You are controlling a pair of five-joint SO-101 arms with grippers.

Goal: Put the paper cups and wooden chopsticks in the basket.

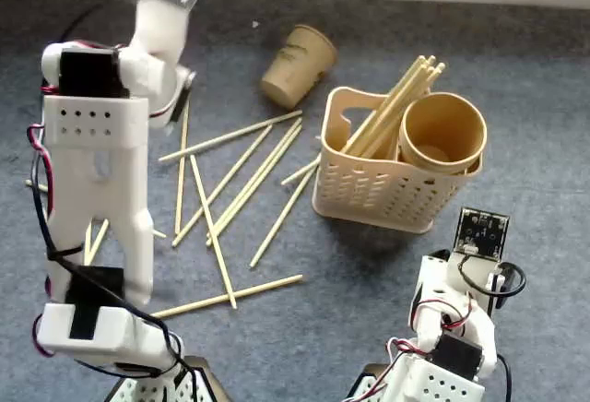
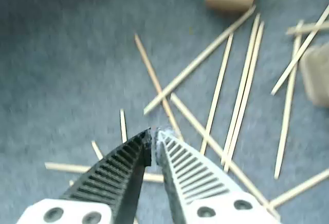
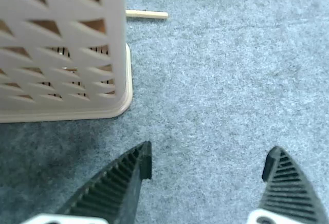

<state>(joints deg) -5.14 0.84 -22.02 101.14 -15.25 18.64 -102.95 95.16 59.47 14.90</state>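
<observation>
Holding: nothing; left tool [image 2: 154, 133] pinched shut tip to tip, right tool [image 3: 205, 165] spread wide.
Left arm: stretched far forward, tool tilted down over loose chopsticks [image 2: 216, 90] lying flat on the tabletop [image 2: 67, 54] below and ahead of its tips.
Right arm: folded back, tool low, basket [image 3: 61, 54] just beside one finger.
Stowed: paper cup [image 1: 442, 130] and chopstick bundle [image 1: 396, 107] upright in the basket, sticks leaning out, probably too long to sit inside.
Left out: tipped paper cup [image 1: 297, 63], beyond the loose sticks ahead of the left tool.
</observation>
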